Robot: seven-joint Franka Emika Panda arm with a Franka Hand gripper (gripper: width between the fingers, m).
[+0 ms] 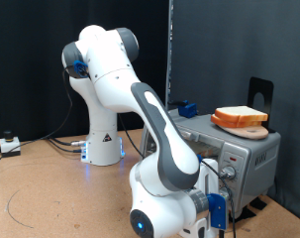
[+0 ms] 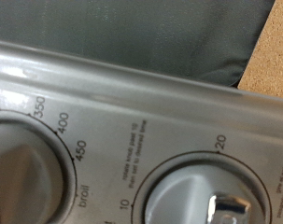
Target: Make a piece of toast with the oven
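Arm: the white arm folds down from its shoulder at the upper left of the exterior view, with the wrist low at the bottom centre of the frame.
Gripper: the gripper [image 1: 225,177] sits right at the front of the oven [image 1: 250,154], at the knob panel, in the lower right of the exterior view.
Grip state: I cannot tell whether the fingers are spread or pressed together; the wrist and blue mount hide them, and the wrist view shows no fingertips at all.
Holding: nothing shows between the fingers in either view.
Wrist view: the camera is very close to the grey knob panel, with a temperature knob [image 2: 20,182] marked 350, 400, 450 and broil, and beside it a timer knob [image 2: 211,196] marked 10 and 20.
Nearest thing: the timer knob fills the lower middle of the wrist view, so the hand is working the knobs, by my reading.
Toast: two slices of toast [image 1: 241,114] lie stacked flat on a round wooden board [image 1: 239,126] on top of the oven, right of centre in the exterior view.
Key relation: the toast lies above and to the right of the gripper in the exterior view, well apart, not touched.
Progress: the bread is outside the oven for now.
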